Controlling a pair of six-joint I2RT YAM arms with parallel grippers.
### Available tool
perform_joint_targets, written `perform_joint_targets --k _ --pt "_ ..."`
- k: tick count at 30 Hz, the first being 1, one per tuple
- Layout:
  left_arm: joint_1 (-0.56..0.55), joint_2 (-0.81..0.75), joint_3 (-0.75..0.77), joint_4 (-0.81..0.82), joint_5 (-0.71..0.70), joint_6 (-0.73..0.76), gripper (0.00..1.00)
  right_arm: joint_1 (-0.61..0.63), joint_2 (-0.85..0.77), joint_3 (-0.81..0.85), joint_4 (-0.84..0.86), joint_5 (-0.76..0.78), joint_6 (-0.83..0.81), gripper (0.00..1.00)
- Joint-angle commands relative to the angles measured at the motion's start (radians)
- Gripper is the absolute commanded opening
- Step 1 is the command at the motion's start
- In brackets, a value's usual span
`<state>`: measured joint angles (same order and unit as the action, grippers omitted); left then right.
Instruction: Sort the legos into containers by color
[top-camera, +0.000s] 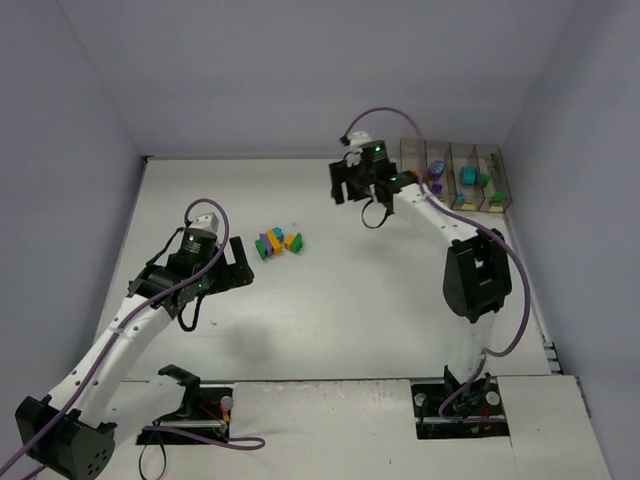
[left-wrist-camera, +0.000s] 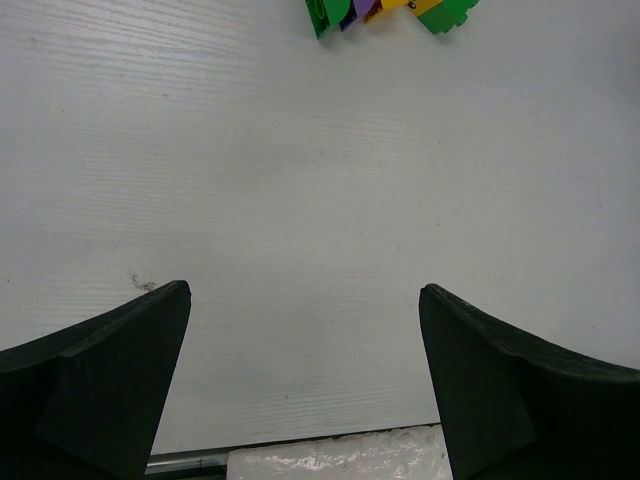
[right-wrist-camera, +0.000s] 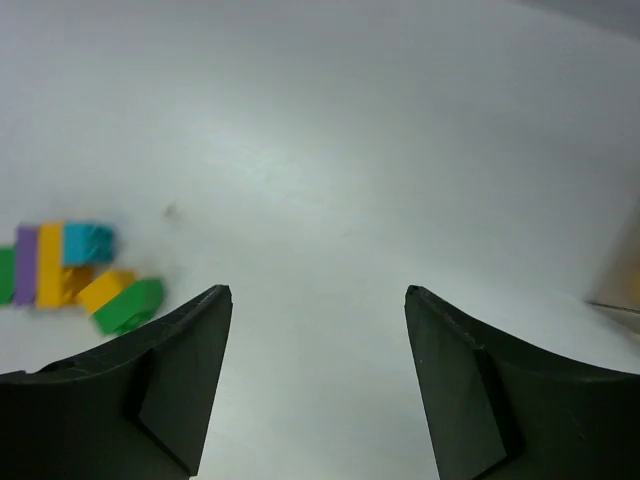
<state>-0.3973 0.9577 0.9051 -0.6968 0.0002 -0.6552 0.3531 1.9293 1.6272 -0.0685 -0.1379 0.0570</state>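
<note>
The left pincer (left-wrist-camera: 305, 290) stands wide and holds nothing, hanging above the bare desk (left-wrist-camera: 300, 180). The loose legos (left-wrist-camera: 390, 12) lie at the top edge of its wrist view. Its arm reaches from the lower left of the overhead frame toward the centre. The right pincer (right-wrist-camera: 318, 290) is parted, empty and touching nothing, with those legos at the left of its wrist view. Its arm stretches to the upper middle, just left of the containers (top-camera: 455, 175), which hold a few more.

Lab enclosure, blank walls (top-camera: 300, 70), white table (top-camera: 330, 300)
</note>
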Motion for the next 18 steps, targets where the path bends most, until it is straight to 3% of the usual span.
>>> perform_joint_targets --k 1,6,18 --pt "0.002 -0.008 0.040 0.036 0.000 0.023 0.90 0.081 0.019 -0.035 0.022 -0.129 -0.075 0.67" --pt "0.002 -0.042 0.041 0.005 -0.009 0.028 0.90 0.165 0.095 -0.015 0.030 -0.236 -0.157 0.68" --pt "0.002 -0.088 0.034 -0.050 -0.029 0.017 0.90 0.236 0.214 0.039 0.016 -0.302 -0.270 0.74"
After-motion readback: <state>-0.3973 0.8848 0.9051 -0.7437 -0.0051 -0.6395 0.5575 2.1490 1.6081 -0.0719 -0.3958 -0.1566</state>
